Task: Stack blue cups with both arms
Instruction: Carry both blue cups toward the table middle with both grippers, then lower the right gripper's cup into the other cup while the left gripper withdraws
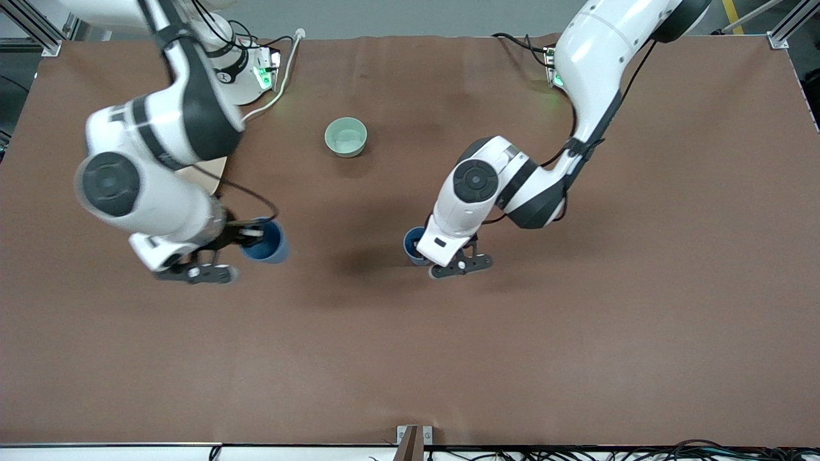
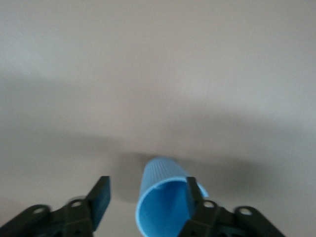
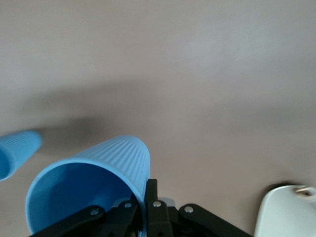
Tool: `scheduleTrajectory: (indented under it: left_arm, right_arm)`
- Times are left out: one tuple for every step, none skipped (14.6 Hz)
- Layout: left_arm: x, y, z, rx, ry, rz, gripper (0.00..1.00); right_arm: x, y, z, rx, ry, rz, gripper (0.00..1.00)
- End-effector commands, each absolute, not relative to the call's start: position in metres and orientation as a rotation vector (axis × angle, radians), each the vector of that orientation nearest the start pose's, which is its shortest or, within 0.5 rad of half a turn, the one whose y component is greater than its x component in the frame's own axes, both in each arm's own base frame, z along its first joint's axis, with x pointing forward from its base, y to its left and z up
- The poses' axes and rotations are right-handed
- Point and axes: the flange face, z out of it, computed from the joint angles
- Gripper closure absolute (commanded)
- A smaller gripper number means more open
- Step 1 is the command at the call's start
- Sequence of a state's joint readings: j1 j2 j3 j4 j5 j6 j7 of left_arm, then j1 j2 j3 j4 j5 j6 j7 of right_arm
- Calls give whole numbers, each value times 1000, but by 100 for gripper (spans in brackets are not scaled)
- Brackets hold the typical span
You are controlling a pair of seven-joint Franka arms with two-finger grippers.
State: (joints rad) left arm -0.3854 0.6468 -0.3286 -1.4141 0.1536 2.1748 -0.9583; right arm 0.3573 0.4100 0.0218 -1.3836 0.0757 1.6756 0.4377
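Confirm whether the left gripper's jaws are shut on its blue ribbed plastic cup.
No: the left gripper stands open, one jaw well clear of the blue ribbed plastic cup.

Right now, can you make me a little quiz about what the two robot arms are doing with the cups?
1. True or false: the right gripper has its fingers shut on the rim of a ribbed blue plastic cup.
2. Which bowl stands in plain sight, farther from the front camera than both cups? A) a round pale green bowl B) a red glass bowl C) a black metal bowl
3. Fill in the blank: the fingers of the left gripper, up above the other blue cup, are ____.

Key: 1 true. 2 A. 3 open.
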Motion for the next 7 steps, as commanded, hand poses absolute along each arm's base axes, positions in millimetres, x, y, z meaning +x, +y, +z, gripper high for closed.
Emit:
scheduleTrajectory:
  left_arm:
    - [599, -363, 460, -3184, -489, -200, 0]
    - [605, -329, 489, -3153, -526, -209, 0]
    - [608, -299, 512, -3135, -511, -220, 0]
    - [608, -271, 535, -3120, -458, -228, 0]
    - [607, -244, 553, -3106, -390, -222, 0]
    - [605, -217, 574, -3093, -344, -233, 0]
    - [604, -184, 591, -3075, -331, -237, 0]
  right_arm:
    - [600, 311, 471, -3040, 174, 209, 97]
    - [591, 338, 472, -3018, 191, 172, 97]
    - [580, 373, 465, -2989, 220, 139, 97]
    - [577, 398, 448, -2969, 241, 111, 97]
    - [573, 419, 426, -2968, 265, 109, 97]
    - [563, 444, 405, -2972, 270, 112, 97]
    - [554, 462, 393, -2969, 275, 102, 97]
